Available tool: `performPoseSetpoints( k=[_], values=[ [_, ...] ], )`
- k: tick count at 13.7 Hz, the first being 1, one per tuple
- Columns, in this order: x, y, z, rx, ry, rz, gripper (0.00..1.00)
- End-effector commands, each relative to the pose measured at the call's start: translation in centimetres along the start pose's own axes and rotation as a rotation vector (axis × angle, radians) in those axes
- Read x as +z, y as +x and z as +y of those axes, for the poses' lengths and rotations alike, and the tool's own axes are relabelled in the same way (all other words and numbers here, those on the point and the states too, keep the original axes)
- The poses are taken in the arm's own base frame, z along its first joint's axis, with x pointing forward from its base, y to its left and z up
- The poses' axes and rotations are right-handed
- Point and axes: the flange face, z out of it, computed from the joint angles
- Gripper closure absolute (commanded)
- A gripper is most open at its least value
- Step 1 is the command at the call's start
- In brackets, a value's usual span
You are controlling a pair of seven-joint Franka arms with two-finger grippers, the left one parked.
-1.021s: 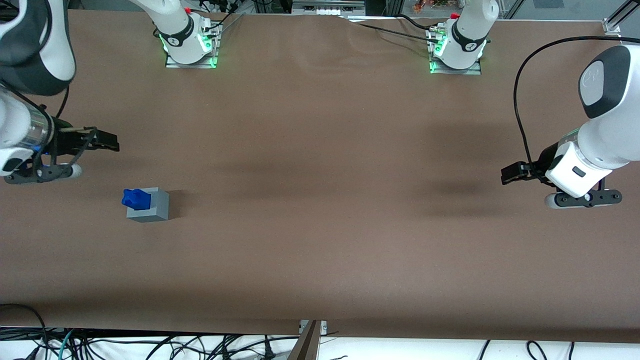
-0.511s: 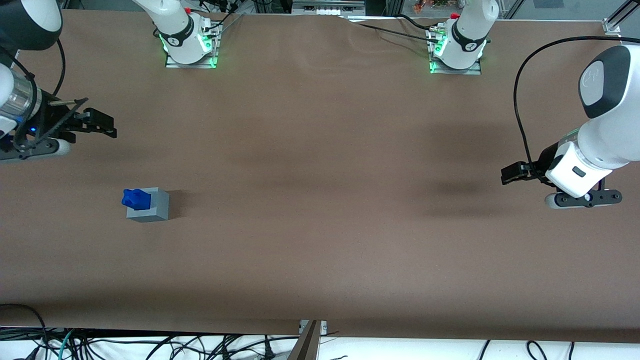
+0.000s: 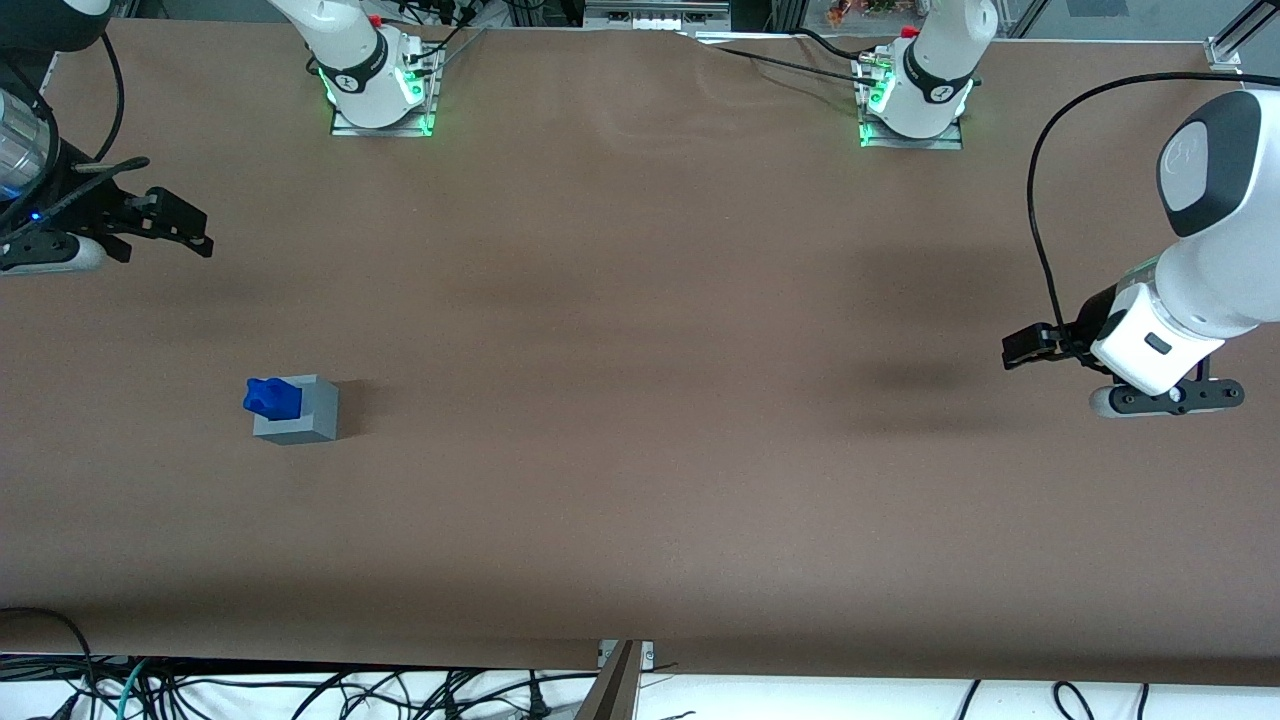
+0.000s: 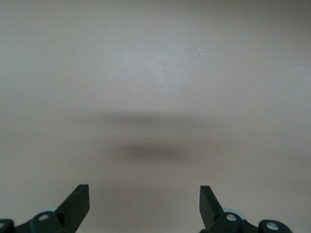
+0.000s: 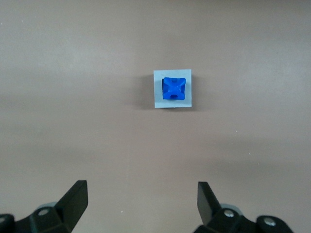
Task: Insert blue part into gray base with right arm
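Observation:
The blue part [image 3: 271, 397] stands in the top recess of the gray base [image 3: 303, 413] on the brown table, at the working arm's end. In the right wrist view the blue part [image 5: 174, 89] sits inside the gray base [image 5: 158, 90], seen from above. My right gripper [image 3: 195, 228] is open and empty, high above the table, farther from the front camera than the base and well apart from it. Its two black fingers [image 5: 75, 196] stand wide apart in the right wrist view.
The two arm mounts with green lights [image 3: 380, 95] [image 3: 910, 105] stand along the table edge farthest from the front camera. The parked arm [image 3: 1160, 340] hangs over the table's parked-arm end. Cables [image 3: 300, 690] lie below the table's near edge.
My right gripper has drawn up and away from the base, toward the table edge farthest from the front camera and the working arm's end. The blue part and gray base have not moved.

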Motion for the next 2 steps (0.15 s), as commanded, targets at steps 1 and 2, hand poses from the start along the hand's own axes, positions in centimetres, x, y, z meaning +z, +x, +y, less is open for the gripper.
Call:
performPoseSetpoints(
  k=[1,2],
  values=[
    [-0.18,-0.24,-0.22,0.004,-0.03,0.015,0.0],
    [-0.17,-0.23,-0.5,-0.003,-0.036,0.014,0.0]
  ],
)
